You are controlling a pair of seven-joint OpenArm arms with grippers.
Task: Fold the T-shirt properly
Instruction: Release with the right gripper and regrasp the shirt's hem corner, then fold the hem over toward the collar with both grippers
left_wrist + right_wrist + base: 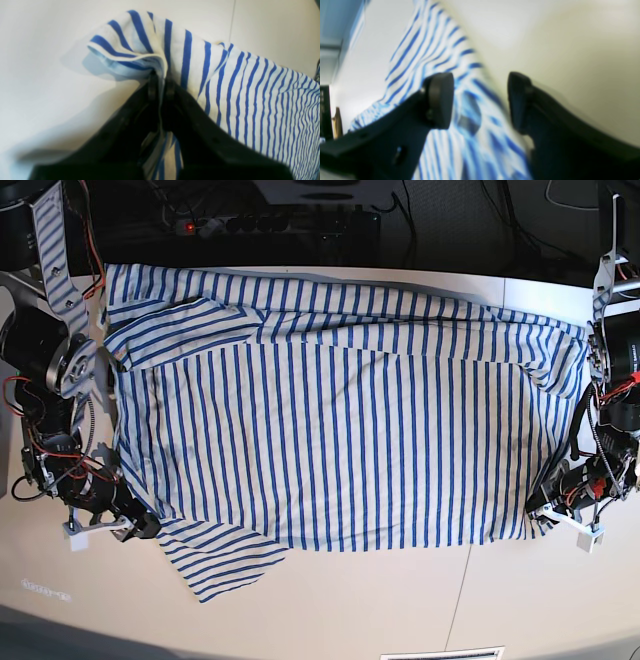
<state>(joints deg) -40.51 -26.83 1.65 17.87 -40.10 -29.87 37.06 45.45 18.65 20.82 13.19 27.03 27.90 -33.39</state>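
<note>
left tool [160, 82]: jaws closed, pinching a fold of the T-shirt [250, 100], low at the near right | right tool [480, 100]: jaws spread apart, nothing between them gripped, low at the near left

T-shirt [330, 430] spread flat across the counter [420, 600], 1 sleeve at the base view's lower left, left tool [160, 82] pinching a corner at the base view's right, right tool [480, 100] apparently just above fabric at the opposite edge
</note>
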